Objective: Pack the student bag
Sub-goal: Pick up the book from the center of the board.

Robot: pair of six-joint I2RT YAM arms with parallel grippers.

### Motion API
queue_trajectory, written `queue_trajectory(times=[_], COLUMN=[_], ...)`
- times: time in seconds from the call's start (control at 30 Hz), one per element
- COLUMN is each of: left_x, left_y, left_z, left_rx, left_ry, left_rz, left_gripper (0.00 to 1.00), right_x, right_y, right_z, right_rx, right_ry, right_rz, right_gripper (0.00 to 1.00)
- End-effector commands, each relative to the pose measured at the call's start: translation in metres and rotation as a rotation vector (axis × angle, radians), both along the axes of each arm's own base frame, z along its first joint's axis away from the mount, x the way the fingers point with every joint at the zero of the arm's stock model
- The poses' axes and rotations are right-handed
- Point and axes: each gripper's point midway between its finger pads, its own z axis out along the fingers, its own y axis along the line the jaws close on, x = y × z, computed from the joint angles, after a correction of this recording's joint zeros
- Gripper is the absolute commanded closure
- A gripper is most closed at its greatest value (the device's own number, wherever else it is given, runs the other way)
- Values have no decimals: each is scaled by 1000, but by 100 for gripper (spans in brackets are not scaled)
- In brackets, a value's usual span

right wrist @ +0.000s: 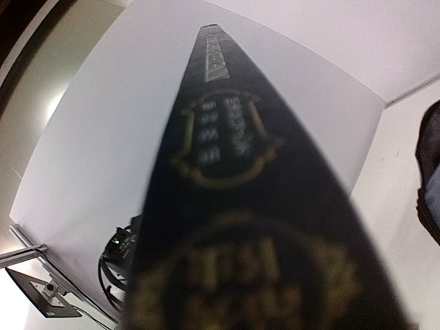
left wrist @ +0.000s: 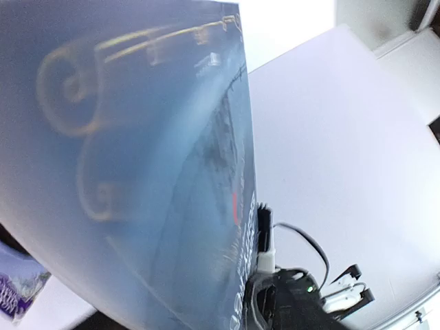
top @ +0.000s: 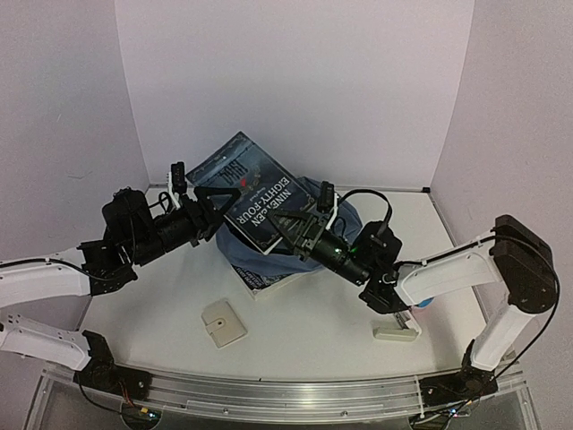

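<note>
Wht table: book cvr reads "NINETEEN EIGHTY-FOUR", abv student bag.

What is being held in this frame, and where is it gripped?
The book, tilted over the student bag: right gripper at its spine, left gripper at the other side. Which one clamps cannot be told.
</note>
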Motion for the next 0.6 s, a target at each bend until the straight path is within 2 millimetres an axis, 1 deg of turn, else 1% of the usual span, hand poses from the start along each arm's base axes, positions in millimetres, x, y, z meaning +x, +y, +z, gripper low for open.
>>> queue_trajectory(times=[0.0,0.07,0.1,0.17,0.23,0.33,0.43,0.5,0.57], left_x=[-11,-10,-10,-11,-12,-14,-17,-19,-21], left_y=[16,29,37,51,65,78,84,81,72], left_z=[-2,-8,-14,-23,-25,-25,-25,-22,-17], left_rx=[162,233,271,347,406,486,543,559,564], left_ry=[32,60,81,107,118,114,108,93,80], left_rz=[3,22,36,55,73,76,56,18,-37], left_gripper=[15,8,6,4,2,0,0,0,0], right_x=[2,9,16,22,24,18,5,-8,-21], right_y=[-33,-42,-45,-49,-55,-60,-63,-63,-62], right_z=[39,34,27,22,17,18,21,24,27], right_rx=[41,-19,-74,-163,-259,-361,-412,-417,-413], right_ry=[-81,-83,-80,-89,-110,-155,-193,-216,-233], right_rz=[-58,-78,-89,-93,-84,-20,80,157,239], right_gripper=[100,100,100,100,100,100,100,100,100])
